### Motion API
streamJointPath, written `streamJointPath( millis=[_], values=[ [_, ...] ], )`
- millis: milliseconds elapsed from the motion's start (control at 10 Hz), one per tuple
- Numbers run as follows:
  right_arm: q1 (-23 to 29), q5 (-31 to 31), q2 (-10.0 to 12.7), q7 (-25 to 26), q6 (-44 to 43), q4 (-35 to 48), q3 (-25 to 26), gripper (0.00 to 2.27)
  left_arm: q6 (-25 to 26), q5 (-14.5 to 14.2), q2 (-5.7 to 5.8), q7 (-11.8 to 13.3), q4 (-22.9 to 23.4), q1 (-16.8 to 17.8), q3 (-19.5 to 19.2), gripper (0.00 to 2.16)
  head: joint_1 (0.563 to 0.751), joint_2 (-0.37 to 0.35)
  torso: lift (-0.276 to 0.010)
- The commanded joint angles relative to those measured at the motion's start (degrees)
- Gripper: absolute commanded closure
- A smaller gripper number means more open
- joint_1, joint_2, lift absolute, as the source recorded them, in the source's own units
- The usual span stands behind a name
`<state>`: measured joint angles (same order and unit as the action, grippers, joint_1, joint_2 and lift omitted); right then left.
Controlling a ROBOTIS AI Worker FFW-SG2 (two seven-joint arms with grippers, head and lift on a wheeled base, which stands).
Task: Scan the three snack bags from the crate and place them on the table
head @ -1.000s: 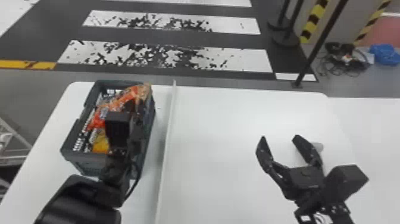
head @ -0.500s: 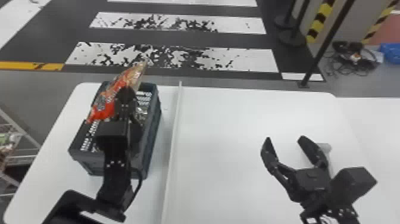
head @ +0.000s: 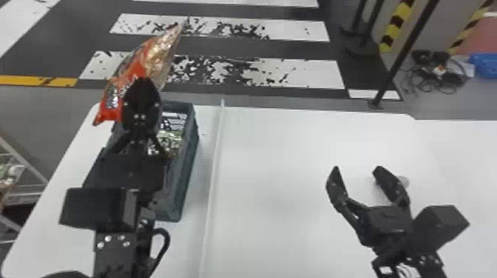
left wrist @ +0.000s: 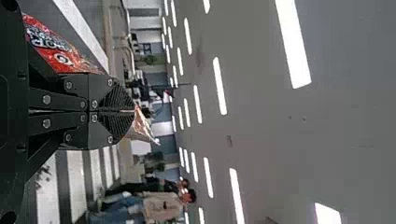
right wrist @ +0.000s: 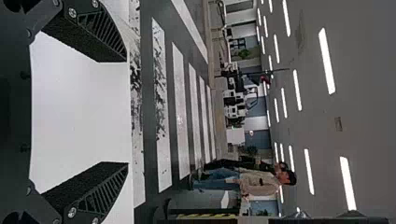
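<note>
left gripper (left wrist: pixel 125 111) clamps the red snack bag (head: pixel 137 70), its length slanting across the jaws; right gripper (head: pixel 357 170), farther off, gapes.

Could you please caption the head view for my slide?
Left claw gripping a red snack bag near the crate; right claw open.

The glossy red-and-orange plastic snack bag (head: pixel 129 77), previously inside the dark grey-green slatted plastic crate (head: pixel 178 192), is now raised clear above it, tilted. The black two-fingered left gripper (head: pixel 142 83), clamped on the bag, has risen from the crate likewise.
</note>
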<state>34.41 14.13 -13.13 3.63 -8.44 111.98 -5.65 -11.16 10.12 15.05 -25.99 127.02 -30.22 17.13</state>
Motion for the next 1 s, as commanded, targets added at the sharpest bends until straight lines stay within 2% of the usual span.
streamJointPath(
  millis=[0,100,200,300,400,500,600,700,800,900],
  values=[
    [-0.04,0.02,0.04,0.50,-0.39,-0.01,0.91,0.14,-4.88,-6.69,-0.02,3.67,1.04,-0.98,0.01,2.09,0.695,-0.061,-0.037],
    [-0.04,0.02,0.04,1.20,-0.56,-0.01,1.35,0.14,-6.28,-13.64,-0.38,8.77,0.86,-1.24,-0.78,2.09,0.695,-0.093,-0.037],
    [0.31,-0.07,0.13,2.34,-0.92,-0.01,1.70,0.14,-6.46,-21.11,-0.99,15.09,-0.11,-1.24,-2.36,2.09,0.695,-0.117,-0.037],
    [0.48,-0.51,0.13,4.01,-0.92,-0.01,1.79,0.14,-4.35,-29.37,-2.75,24.59,-1.95,-1.07,-5.27,2.09,0.695,-0.136,-0.037],
    [0.84,-0.51,0.13,4.72,-1.09,0.26,2.05,0.14,3.38,-34.29,-5.12,31.97,-3.80,-0.36,-8.34,2.09,0.695,-0.144,-0.037],
    [1.01,-0.60,0.13,4.72,-0.92,0.61,2.14,0.14,6.72,-37.19,-6.35,35.66,-5.73,0.16,-9.92,2.09,0.695,-0.160,-0.037],
    [1.10,-0.86,0.13,4.72,-0.92,0.70,2.05,0.14,12.52,-39.56,-6.53,38.82,-6.87,0.96,-11.15,2.09,0.695,-0.161,-0.037],
    [1.01,-0.95,0.13,4.72,-0.74,0.87,1.79,0.14,21.49,-41.50,-7.67,43.48,-7.22,1.92,-13.00,2.09,0.695,-0.164,-0.037],
    [1.01,-0.95,0.21,4.72,-0.74,1.22,1.61,0.14,25.00,-42.46,-7.76,45.50,-6.78,2.27,-13.09,2.09,0.695,-0.181,-0.037],
    [1.01,-0.95,0.21,4.72,-0.56,1.22,1.61,0.14,28.34,-42.46,-7.76,45.77,-4.59,2.19,-12.47,2.09,0.695,-0.189,-0.037]
  ],
)
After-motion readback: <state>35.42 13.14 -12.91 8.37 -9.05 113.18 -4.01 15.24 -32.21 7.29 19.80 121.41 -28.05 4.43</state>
